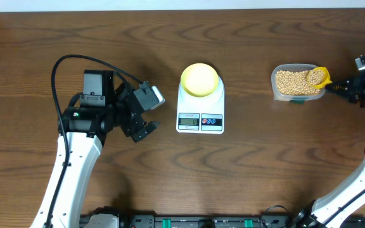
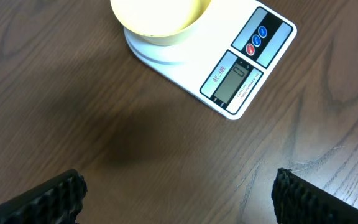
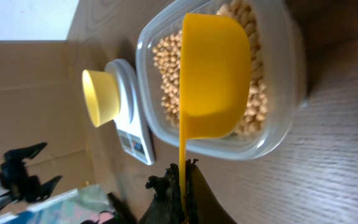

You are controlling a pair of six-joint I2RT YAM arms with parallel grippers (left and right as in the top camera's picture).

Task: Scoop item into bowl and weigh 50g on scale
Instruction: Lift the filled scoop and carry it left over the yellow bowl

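Beans: none of them have reached the bowl as far as I can see, so I judge the task to be at its first scoop.

My right pincer is clamped on the thin handle of the scoop. Straight ahead of it, the cup of the scoop is held up over the tub, clear of the beans. From overhead the cup seems to have some tan in it, but I cannot tell whether it is properly loaded.

Beyond the tub from that pincer, well apart, the scale sits on the surface with the bowl centred on its platform. The bowl looks plain yellow inside, so I take it to be empty. The display reads 0.

My left pincer hangs spread wide with nothing in it, on the far side of the scale from the tub. The scale and bowl are just ahead of it.

Done so far: the bowl is on the scale and the scoop is in hand and raised over the tub. Left to do: carry what it holds across to the bowl, tip it in, then repeat or trim until the display reads 50 g. The scale is zeroed with the bowl on it.
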